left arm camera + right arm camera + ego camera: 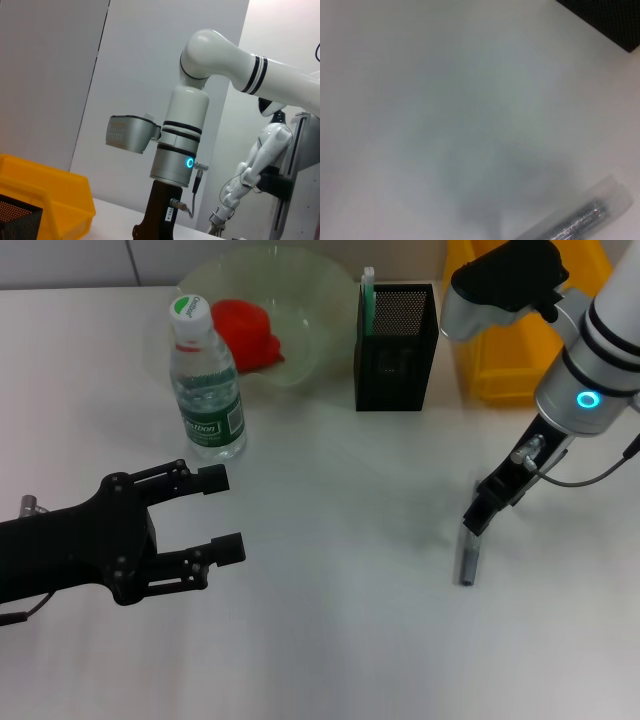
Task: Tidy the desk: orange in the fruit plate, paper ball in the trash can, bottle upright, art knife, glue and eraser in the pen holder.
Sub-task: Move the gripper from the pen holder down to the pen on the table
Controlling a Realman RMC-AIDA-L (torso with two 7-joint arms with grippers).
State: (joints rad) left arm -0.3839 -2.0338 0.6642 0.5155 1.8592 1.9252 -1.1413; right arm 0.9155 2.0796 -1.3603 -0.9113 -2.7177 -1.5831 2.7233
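Two grippers show in the head view. At lower left, the left gripper [222, 514] hangs spread wide and empty. Above it the bottle [204, 380] stands upright beside the fruit plate [310, 300]. Upper centre holds the pen holder [396, 346]. At right, the right gripper [478, 518] touches the art knife [467, 558]; its grip cannot be told.
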